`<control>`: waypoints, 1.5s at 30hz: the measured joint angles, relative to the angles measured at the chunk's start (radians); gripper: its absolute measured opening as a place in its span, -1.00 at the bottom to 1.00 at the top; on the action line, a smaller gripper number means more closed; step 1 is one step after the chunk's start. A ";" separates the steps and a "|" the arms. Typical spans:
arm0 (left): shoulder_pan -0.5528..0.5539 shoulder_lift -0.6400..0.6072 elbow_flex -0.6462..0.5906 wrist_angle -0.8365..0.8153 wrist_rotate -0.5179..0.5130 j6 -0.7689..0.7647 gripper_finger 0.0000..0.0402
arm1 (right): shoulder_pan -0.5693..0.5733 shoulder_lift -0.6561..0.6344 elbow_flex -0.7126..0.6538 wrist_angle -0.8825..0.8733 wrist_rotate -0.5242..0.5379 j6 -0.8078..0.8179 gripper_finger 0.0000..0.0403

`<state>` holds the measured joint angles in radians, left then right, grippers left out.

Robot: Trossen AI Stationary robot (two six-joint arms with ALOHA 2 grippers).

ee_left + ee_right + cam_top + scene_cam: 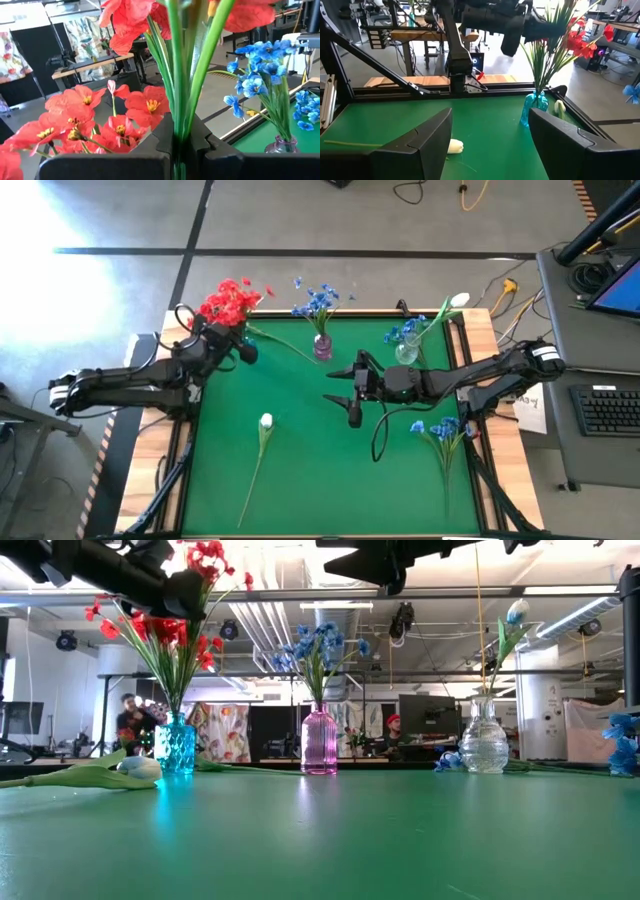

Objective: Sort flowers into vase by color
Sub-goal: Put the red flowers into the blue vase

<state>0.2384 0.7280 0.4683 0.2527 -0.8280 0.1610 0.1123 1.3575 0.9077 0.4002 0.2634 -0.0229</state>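
Nearest on the green table point(300, 480) lies a single white tulip point(266, 421), flat on the mat at near-left of centre. Its long axis runs near-to-far, the bud at the far end and the thin stem trailing toward the near edge with a slight lean to the left. Off at the near-right corner, a loose bunch of blue flowers point(440, 430) waits on the mat.

Just beyond the tulip's bud and to its right hovers the right gripper point(352, 392), fingers spread wide and holding nothing. In its wrist view the white bud shows right between those parted fingers, lower down on the mat. So the tulip lies to the left and slightly nearer than this gripper, and the right arm looks like the closer one for that pick. A grasp across the stem would probably need the fingers set crosswise to that near-far line.

Farther back, at far left, the left gripper point(243, 348) is clamped on a bundle of green stems of the red flowers point(228, 302), right over the blue vase point(176, 745); the wrist view shows the stems pinched between its fingers point(150, 145). That arm is busy, judging by its hold.

Along the far edge, the pink vase point(322, 346) at centre carries blue blooms, and the clear vase point(407, 352) at far right holds one white tulip with some blue beside it.
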 joint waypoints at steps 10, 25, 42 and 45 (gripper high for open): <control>0.020 0.018 0.000 -0.009 -0.029 -0.066 -1.00 | 0.000 0.000 -0.010 -0.001 0.000 0.013 0.28; 0.022 0.086 -0.027 -0.014 -0.093 -0.175 -1.00 | 0.000 0.000 -0.013 -0.001 0.000 0.024 0.26; 0.022 0.086 -0.114 -0.013 -0.106 -0.284 -1.00 | 0.000 0.000 -0.014 -0.001 0.000 0.030 0.29; 0.022 0.086 -0.127 -0.013 -0.106 -0.297 -1.00 | 0.000 0.000 -0.014 -0.001 0.000 0.030 0.29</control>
<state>0.2607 0.8139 0.3415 0.2398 -0.9340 -0.1357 0.1123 1.3579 0.8940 0.3996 0.2634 0.0074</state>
